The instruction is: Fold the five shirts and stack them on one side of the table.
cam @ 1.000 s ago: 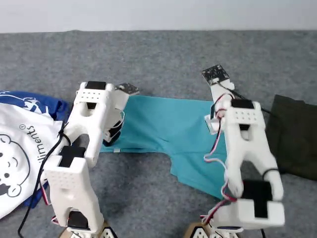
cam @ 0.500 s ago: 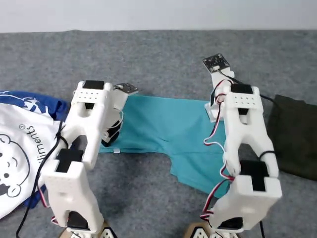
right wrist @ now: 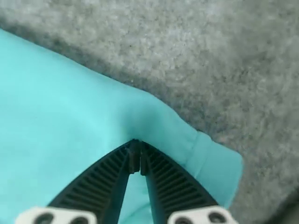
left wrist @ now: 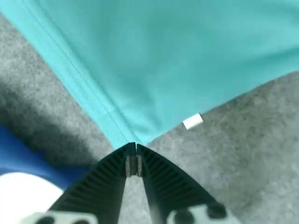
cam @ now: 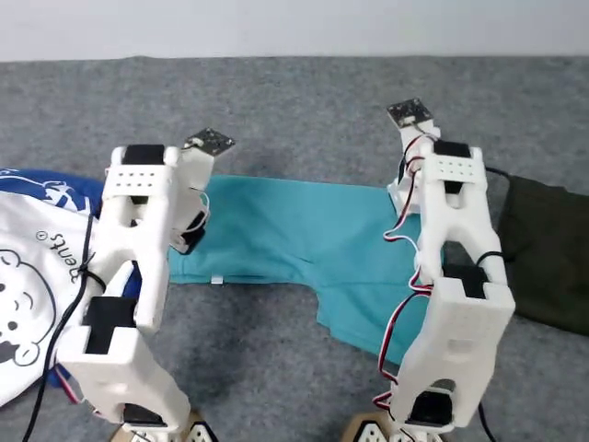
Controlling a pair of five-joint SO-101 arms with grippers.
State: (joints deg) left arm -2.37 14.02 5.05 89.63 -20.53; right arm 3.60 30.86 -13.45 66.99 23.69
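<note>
A teal shirt (cam: 304, 244) lies spread across the middle of the grey table, one sleeve trailing toward the front. My left gripper (left wrist: 135, 150) is shut and empty just above the teal shirt's (left wrist: 168, 60) left corner, next to a small white tag (left wrist: 192, 121). My right gripper (right wrist: 136, 148) is shut and empty over the teal shirt's (right wrist: 60, 112) right edge near a folded cuff. In the high view the left arm (cam: 143, 212) stands over the shirt's left end and the right arm (cam: 451, 198) over its right end.
A white printed shirt (cam: 32, 285) lies over a blue shirt (cam: 64, 189) at the left edge. A dark olive shirt (cam: 548, 253) sits at the right edge. Bare grey felt (cam: 304, 110) stretches behind the teal shirt.
The left arm has swung to the left, while the teal shirt has stayed where it was. The right arm has shifted slightly toward the far side.
</note>
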